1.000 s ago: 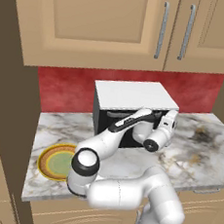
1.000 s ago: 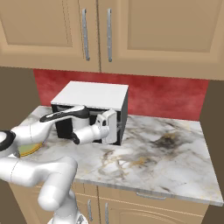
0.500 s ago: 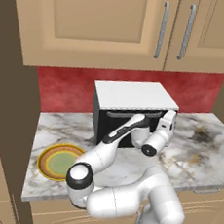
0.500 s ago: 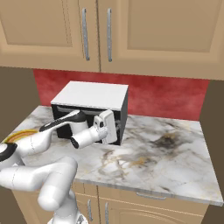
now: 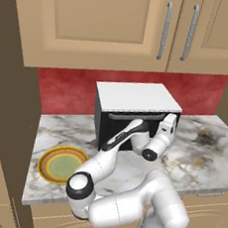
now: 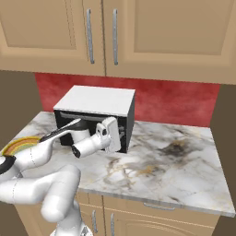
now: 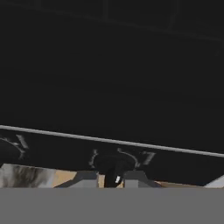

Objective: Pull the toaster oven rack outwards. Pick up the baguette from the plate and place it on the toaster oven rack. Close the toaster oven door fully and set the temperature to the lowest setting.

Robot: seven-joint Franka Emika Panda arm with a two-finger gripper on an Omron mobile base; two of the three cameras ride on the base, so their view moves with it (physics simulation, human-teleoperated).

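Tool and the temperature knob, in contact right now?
Not touching. In the hand view the tool has its fingertips open on either side of the knob on the toaster oven, with gaps showing.

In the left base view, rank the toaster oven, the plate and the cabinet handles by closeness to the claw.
1. Toaster oven: directly at the claw, by the oven's front right.
2. Plate: on the counter, far left.
3. Cabinet handles: overhead on the upper doors.
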